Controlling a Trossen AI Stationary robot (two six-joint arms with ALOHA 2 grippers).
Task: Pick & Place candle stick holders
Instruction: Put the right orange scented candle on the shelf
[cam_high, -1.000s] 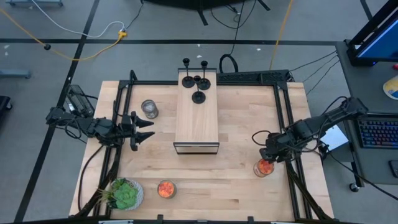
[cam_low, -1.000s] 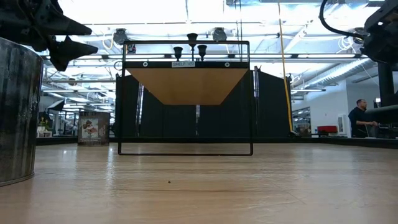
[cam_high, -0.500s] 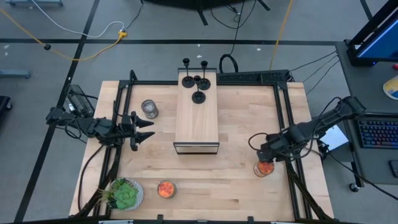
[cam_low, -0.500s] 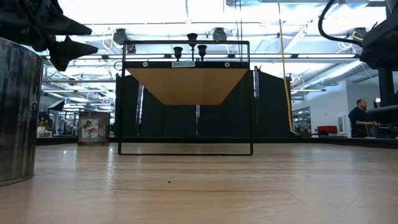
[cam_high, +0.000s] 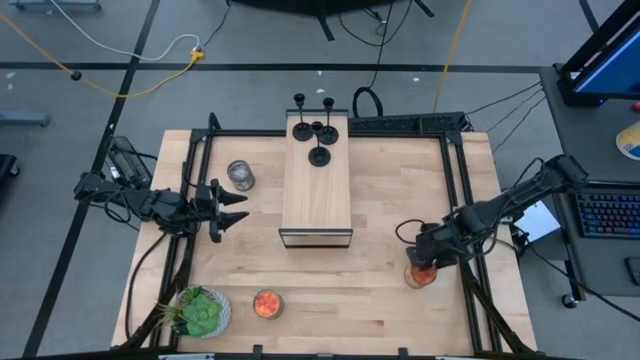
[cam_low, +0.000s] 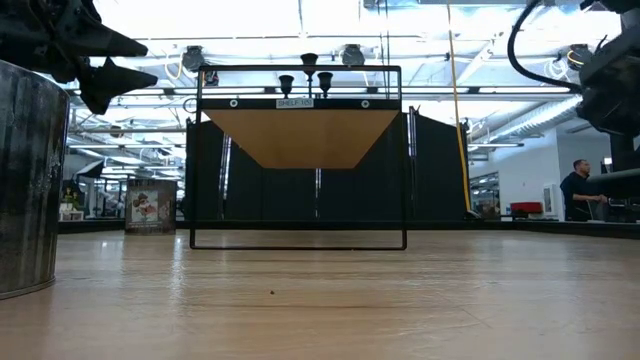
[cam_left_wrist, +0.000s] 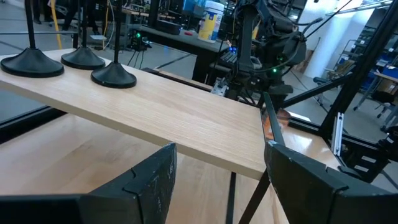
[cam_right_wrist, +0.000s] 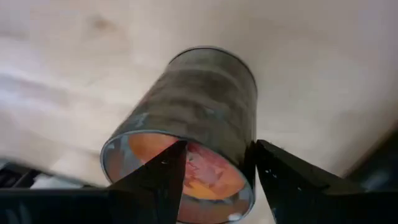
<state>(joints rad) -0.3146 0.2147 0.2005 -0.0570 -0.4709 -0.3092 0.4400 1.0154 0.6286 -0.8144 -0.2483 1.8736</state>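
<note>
A: Log the table (cam_high: 370, 290) first. What do you see at centre?

B: You have a wooden shelf (cam_high: 316, 190) at centre, with the candle stick holders (cam_high: 319, 156) clustered at its 12 o'clock end, three of them, all upright.

A: Arms?

B: Your left gripper (cam_high: 232, 209) waits at 9 o'clock, fingers spread, nothing between them. Your right gripper (cam_high: 424, 266) sits at 4 o'clock, fingers spread around a metal tin with orange contents (cam_right_wrist: 189, 135); contact can't be judged. A second tin (cam_high: 240, 175) stands at 10 o'clock.
</note>
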